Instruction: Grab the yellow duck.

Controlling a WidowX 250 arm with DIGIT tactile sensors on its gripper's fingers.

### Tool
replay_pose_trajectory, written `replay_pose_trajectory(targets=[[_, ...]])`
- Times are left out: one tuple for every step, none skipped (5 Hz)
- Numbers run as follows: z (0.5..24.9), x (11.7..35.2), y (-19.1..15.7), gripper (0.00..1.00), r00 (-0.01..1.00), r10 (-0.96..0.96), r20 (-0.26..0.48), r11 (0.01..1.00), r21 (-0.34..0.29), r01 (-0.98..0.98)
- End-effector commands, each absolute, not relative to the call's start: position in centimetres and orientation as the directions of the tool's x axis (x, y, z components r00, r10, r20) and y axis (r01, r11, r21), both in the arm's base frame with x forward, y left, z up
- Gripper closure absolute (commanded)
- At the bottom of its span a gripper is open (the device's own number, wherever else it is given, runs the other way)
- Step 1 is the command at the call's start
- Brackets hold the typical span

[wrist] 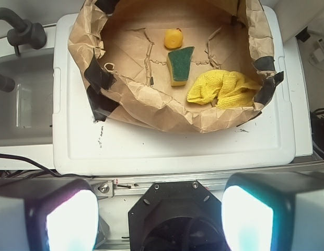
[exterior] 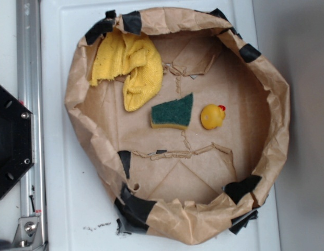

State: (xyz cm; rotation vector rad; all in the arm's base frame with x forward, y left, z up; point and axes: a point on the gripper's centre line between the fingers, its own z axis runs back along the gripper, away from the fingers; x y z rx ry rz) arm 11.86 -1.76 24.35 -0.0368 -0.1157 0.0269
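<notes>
My fingers (wrist: 62, 219) fill the bottom corners of the wrist view, one at each side, pale and blurred, with a wide gap between them; my gripper (wrist: 161, 217) stands wide open and holds nothing. Between the fingers sits my black base (wrist: 175, 217) on a metal rail (wrist: 204, 178). Past the rail lies the white board (wrist: 151, 149), with a grey sink (wrist: 23, 99) to its left. On the board stands a brown paper basin (wrist: 151, 107), its rim patched with black tape (wrist: 99, 78). Inside it, nearest on the right, the yellow cloth (wrist: 222, 89) lies bunched against the wall. Left of the cloth and farther in is the sponge (wrist: 180, 65), green side up. The duck (wrist: 173, 38) sits just beyond the sponge's far end, close to it, on the basin floor, well away from me.
</notes>
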Motion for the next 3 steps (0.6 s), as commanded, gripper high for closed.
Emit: replay_pose_trajectory(targets=[[24.3, 11.9, -1.8, 0.0, 0.993, 0.029, 0.115, 0.999, -0.038, -0.025], [22.2, 15.4, 1.1, 0.0, 0.936, 0.133, 0.325, 0.977, 0.115, -0.179], [19.6, 18.4, 2.6, 0.0, 0.956, 0.16, 0.245, 0.983, 0.046, -0.176]])
